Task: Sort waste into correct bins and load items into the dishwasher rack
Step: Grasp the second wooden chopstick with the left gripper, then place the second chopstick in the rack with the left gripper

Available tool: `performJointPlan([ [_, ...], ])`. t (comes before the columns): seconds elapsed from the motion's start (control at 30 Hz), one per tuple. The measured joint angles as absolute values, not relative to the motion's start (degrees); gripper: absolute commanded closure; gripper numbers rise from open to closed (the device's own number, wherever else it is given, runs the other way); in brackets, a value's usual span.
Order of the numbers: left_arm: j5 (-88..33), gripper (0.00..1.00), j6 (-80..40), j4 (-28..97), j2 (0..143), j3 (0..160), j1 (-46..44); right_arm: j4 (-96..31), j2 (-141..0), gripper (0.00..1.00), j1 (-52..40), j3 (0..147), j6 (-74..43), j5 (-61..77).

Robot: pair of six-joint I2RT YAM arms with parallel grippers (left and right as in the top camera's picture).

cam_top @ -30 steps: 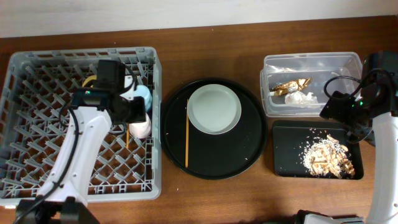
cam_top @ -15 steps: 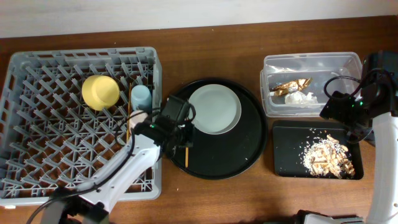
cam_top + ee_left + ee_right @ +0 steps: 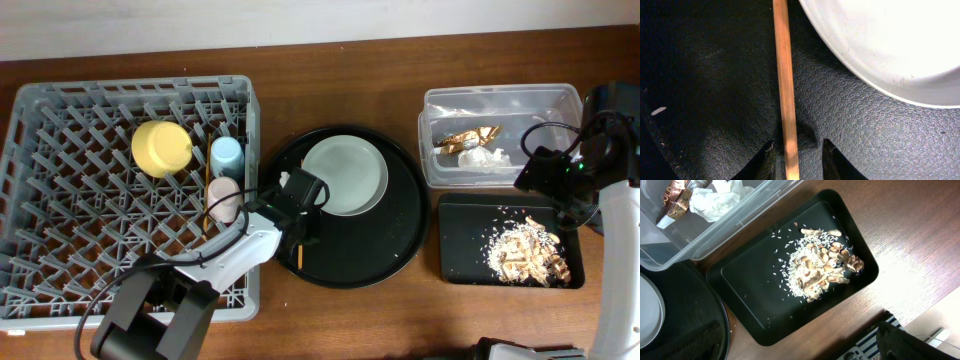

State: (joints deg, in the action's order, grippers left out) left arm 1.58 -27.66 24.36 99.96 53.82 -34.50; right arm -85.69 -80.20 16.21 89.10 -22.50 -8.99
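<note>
My left gripper (image 3: 302, 207) is low over the round black tray (image 3: 385, 250), open, with its jaws (image 3: 797, 150) either side of a thin wooden chopstick (image 3: 784, 75) lying flat; the chopstick also shows in the overhead view (image 3: 300, 255). The pale plate (image 3: 345, 175) lies just right of it. The grey rack (image 3: 80, 230) holds the yellow bowl (image 3: 162, 148), blue cup (image 3: 227, 153), pink cup (image 3: 224, 198) and a second chopstick (image 3: 207, 185). My right gripper (image 3: 555, 180) hovers between the two bins; its jaws are open.
The clear tub (image 3: 440, 165) holds the gold wrapper (image 3: 470, 137) and white tissue (image 3: 487, 157). The black rectangular tray (image 3: 465, 250) holds tan food scraps (image 3: 525, 250). In the right wrist view the scraps (image 3: 820, 270) lie mid-tray.
My left arm left the rack, crossed onto the round black tray and came down over the chopstick. The pink cup now stands uncovered in the rack. The right arm has not moved.
</note>
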Motion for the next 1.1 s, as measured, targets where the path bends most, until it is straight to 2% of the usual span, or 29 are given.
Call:
performJointPlan([
  [0.03, 1.7, 0.93, -27.9, 24.4, 100.0, 53.8, -34.5, -85.7, -80.2, 0.01, 16.2, 89.1, -22.5, -9.0],
  [0.2, 2.6, 0.95, -28.6, 24.4, 100.0, 53.8, -36.3, -85.7, -80.2, 0.01, 16.2, 89.1, -22.5, -9.0],
  [0.27, 4.3, 1.0, -29.3, 24.5, 100.0, 53.8, -37.4, -85.7, -80.2, 0.01, 16.2, 89.1, -22.5, -9.0],
  [0.47, 6.5, 1.0, -29.8, 26.4, 99.9, 54.6, -37.9, -85.7, -80.2, 0.01, 16.2, 89.1, -22.5, -9.0],
  [0.6, 9.0, 1.0, -29.6, 35.5, 95.3, 60.1, -37.3, -85.7, -80.2, 0.01, 16.2, 89.1, -22.5, -9.0],
  [0.73, 10.9, 1.0, -24.8, 46.7, 85.9, 66.7, -31.0, -85.7, -80.2, 0.01, 16.2, 89.1, -22.5, -9.0],
  [0.83, 11.2, 1.0, -20.7, 52.6, 82.8, 66.7, -22.6, -85.7, -80.2, 0.01, 16.2, 89.1, -22.5, -9.0],
  [1.0, 11.7, 1.0, -17.3, 55.1, 82.8, 66.7, -14.4, -85.7, -80.2, 0.01, 16.2, 89.1, -22.5, -9.0],
  [1.1, 12.3, 1.0, -15.1, 55.1, 82.8, 66.7, -13.5, -85.7, -80.2, 0.01, 16.2, 89.1, -22.5, -9.0],
])
